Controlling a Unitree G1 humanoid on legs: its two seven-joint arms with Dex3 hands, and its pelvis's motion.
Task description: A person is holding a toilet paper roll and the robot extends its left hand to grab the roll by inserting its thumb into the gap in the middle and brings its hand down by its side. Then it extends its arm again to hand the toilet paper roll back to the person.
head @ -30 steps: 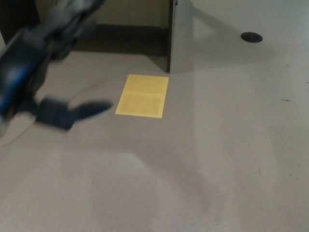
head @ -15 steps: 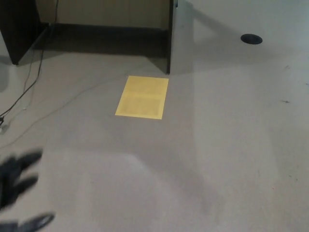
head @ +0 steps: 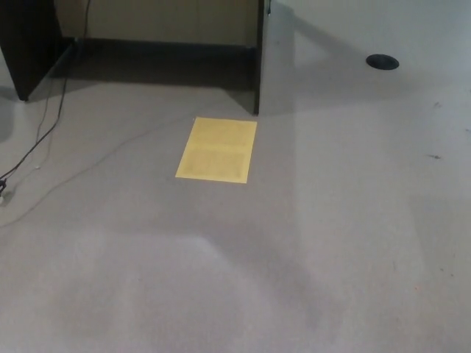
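Observation:
No toilet paper roll shows in the head view, and no person is in the picture. Neither of my hands nor any part of my arms appears. Only the grey floor (head: 331, 243) lies before me.
A yellow sheet (head: 217, 148) lies flat on the floor at the middle. A dark desk panel (head: 259, 66) and a black leg (head: 29, 44) stand at the back. Thin cables (head: 37, 143) trail at the left. A round black floor cap (head: 383, 62) sits at the far right.
My left hand, raised at the upper left a second ago, dropped to the lower left corner with its fingers spread and has now left the picture.

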